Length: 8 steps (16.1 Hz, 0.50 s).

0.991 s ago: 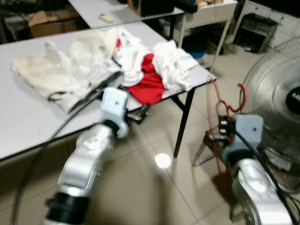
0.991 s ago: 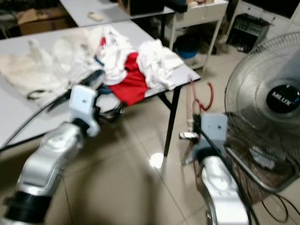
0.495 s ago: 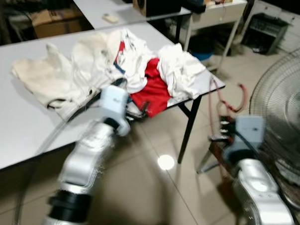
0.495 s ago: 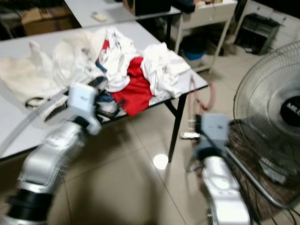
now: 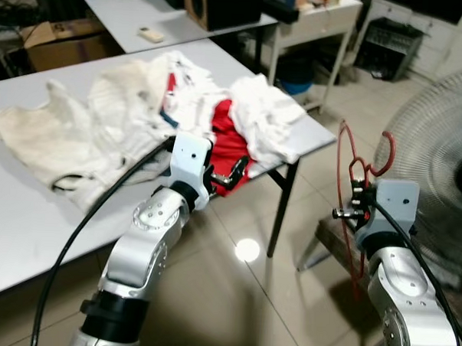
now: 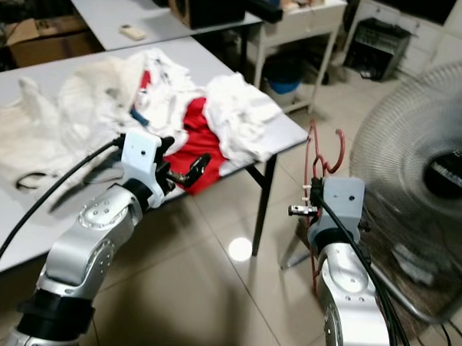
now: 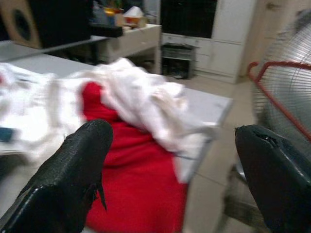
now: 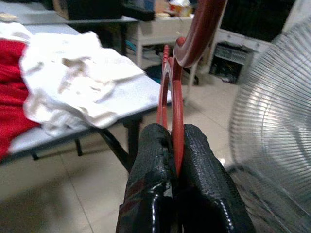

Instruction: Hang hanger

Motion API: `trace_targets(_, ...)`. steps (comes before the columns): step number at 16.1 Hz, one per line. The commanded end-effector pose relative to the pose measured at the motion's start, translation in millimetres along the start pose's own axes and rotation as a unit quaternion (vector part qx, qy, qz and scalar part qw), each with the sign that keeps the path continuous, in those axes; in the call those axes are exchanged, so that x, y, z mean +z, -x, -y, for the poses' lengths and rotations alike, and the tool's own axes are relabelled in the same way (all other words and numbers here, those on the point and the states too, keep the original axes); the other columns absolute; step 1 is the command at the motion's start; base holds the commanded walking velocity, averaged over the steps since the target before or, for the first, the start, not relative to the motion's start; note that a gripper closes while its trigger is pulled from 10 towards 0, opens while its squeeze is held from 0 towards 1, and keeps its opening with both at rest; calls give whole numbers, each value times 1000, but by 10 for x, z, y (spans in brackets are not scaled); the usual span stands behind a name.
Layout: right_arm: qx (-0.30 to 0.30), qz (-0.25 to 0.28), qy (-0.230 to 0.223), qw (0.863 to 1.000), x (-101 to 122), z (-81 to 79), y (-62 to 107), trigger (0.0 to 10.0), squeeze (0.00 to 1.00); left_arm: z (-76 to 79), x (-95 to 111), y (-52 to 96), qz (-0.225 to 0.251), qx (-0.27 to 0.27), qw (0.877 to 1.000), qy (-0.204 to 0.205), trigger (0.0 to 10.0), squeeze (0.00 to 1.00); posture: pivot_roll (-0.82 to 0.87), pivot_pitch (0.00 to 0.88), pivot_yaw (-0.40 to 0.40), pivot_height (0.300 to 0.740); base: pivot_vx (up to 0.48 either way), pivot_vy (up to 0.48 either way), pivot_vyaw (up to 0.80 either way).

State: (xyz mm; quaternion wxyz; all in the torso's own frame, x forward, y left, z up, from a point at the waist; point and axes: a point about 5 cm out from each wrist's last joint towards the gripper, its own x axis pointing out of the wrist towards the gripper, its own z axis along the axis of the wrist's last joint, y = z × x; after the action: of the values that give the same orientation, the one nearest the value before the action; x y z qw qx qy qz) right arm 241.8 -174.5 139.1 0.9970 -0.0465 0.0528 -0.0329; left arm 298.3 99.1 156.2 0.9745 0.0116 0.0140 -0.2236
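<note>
Right gripper point(image 8: 172, 160) clamped on red hanger point(image 8: 176, 97); left gripper point(image 7: 170, 160) agape over table point(image 5: 309, 134) corner's clothes point(image 7: 141, 97), fan point(image 6: 415, 181) seemingly alongside.

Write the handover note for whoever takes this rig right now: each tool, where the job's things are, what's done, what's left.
Right tool: shut on the red hanger, held upright beside the fan.
Left tool: open and empty, raised at the table edge in front of the red cloth and white clothes.
Done: hanger is in hand.
Left: hang it. No rail or hook can be made out, so find one first.
</note>
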Motion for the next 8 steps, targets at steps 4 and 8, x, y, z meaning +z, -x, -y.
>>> trace_targets(4, 3, 7, 1, 1000, 40, -7, 7, 10000, 0, -60, 12, 10, 1, 13, 1000, -1, 10000, 635, -65, 53, 30, 740, 335, 0, 0)
trace_targets(8, 9, 8, 8, 1000, 46, -26, 23, 10000, 0, -55, -9, -2, -1, 11, 1000, 2, 10000, 635, -94, 49, 49, 740, 337, 0, -706)
